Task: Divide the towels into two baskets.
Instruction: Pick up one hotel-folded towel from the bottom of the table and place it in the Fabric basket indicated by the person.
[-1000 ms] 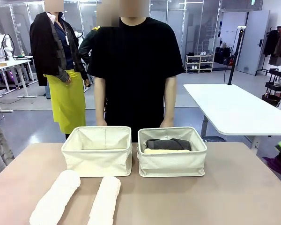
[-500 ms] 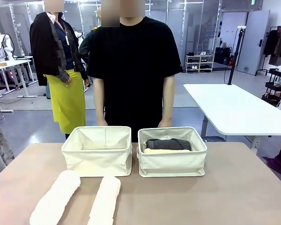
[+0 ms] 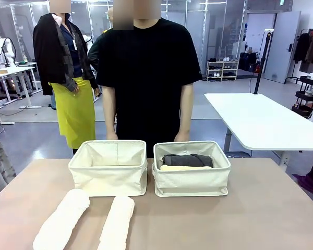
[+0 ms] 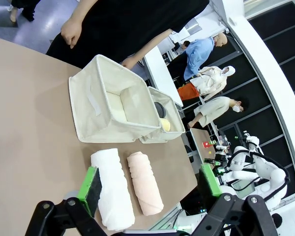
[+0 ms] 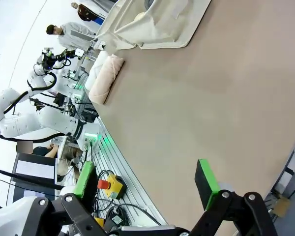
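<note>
Two cream canvas baskets stand side by side at mid-table. The left basket (image 3: 108,179) is empty. The right basket (image 3: 192,183) holds a charcoal towel (image 3: 188,159) behind a pale yellow towel (image 3: 183,168). One white and one pale pink towel lie rolled on the table in front of the left basket. In the left wrist view my left gripper (image 4: 151,181) hangs open above those two towels (image 4: 113,191) (image 4: 145,183), with both baskets (image 4: 91,104) (image 4: 173,109) beyond. My right gripper (image 5: 145,179) is open over bare table, far from a basket (image 5: 157,27) and a towel (image 5: 107,76).
A person in a black shirt stands at the far edge, hands (image 3: 112,136) (image 3: 184,137) just behind the baskets. The tan table (image 3: 261,208) is bare to the right of the baskets. Another white table (image 3: 261,120) stands behind at the right, and other people stand farther off.
The person has shifted slightly to the left. The towels and baskets have not moved.
</note>
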